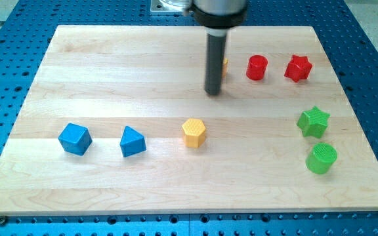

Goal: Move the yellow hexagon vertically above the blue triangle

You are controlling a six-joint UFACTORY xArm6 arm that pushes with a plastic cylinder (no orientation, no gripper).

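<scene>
The yellow hexagon (193, 132) sits on the wooden board (110, 65) a little below its middle. The blue triangle (132, 141) lies to its left, at nearly the same height in the view. My tip (212, 92) is on the board above and slightly right of the yellow hexagon, apart from it. The dark rod rises from the tip toward the view's top.
A blue cube (75, 139) lies left of the blue triangle. A yellow block (224, 65) is mostly hidden behind the rod. A red cylinder (256, 67) and red star (298, 68) sit at upper right. A green star (314, 122) and green cylinder (321, 158) sit at right.
</scene>
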